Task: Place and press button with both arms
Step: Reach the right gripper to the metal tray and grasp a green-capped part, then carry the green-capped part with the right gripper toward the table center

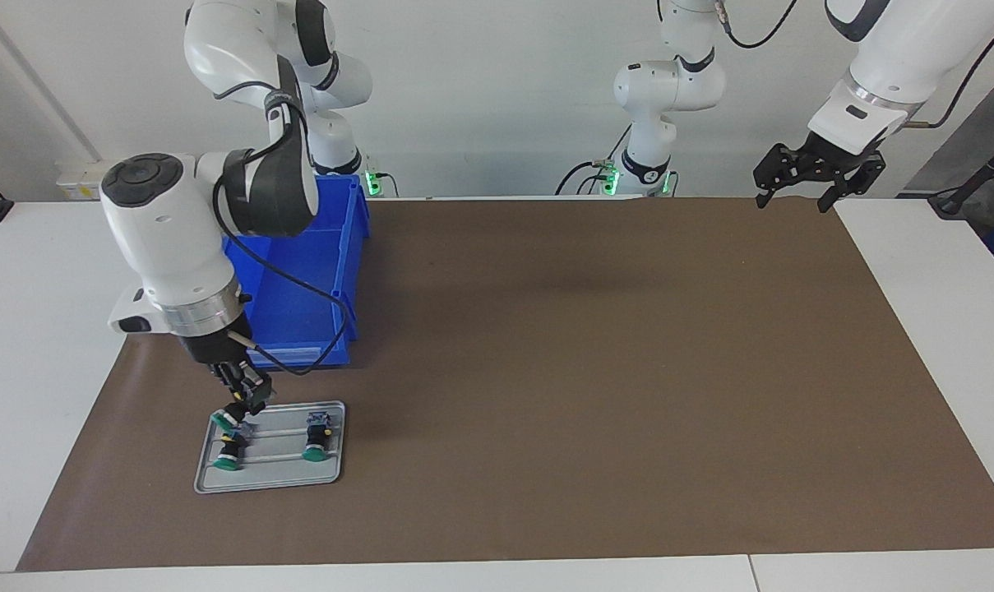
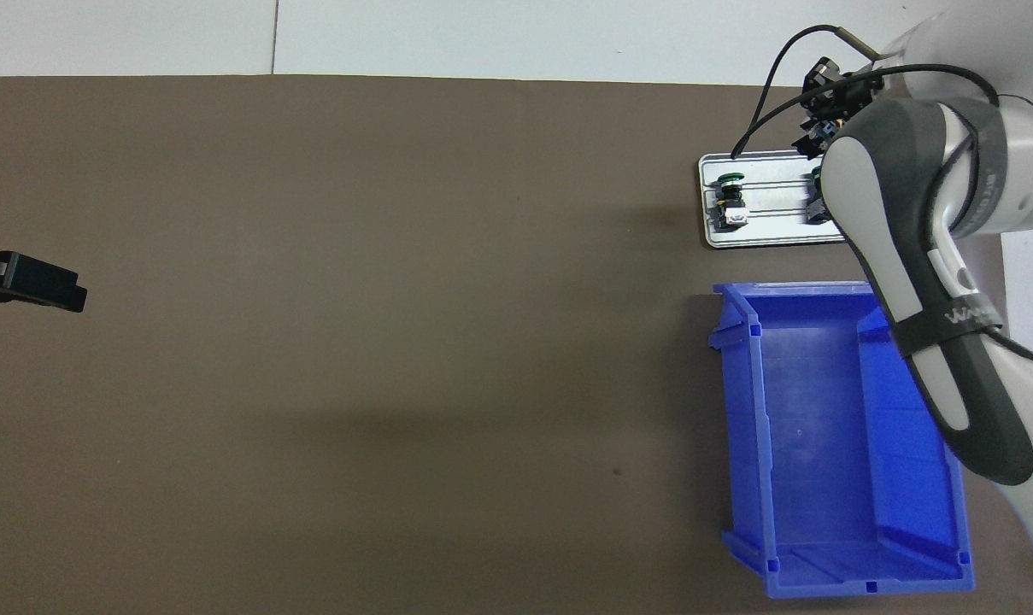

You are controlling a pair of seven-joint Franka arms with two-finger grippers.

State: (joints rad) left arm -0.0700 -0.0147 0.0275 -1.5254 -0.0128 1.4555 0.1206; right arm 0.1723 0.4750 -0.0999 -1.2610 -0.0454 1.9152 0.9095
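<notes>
While the left claw (image 1: 801,196) waits wide at the mat's (image 1: 595,370) edge, the right claw (image 1: 242,403) (over the tray (image 1: 268,481)) grips a button (image 1: 227,421).

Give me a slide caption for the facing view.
Right gripper shut on a green button over the grey tray beside the blue bin; left gripper waits open.

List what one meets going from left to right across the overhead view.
Left pincer over the mat → tray with a button → blue bin → right arm.
</notes>
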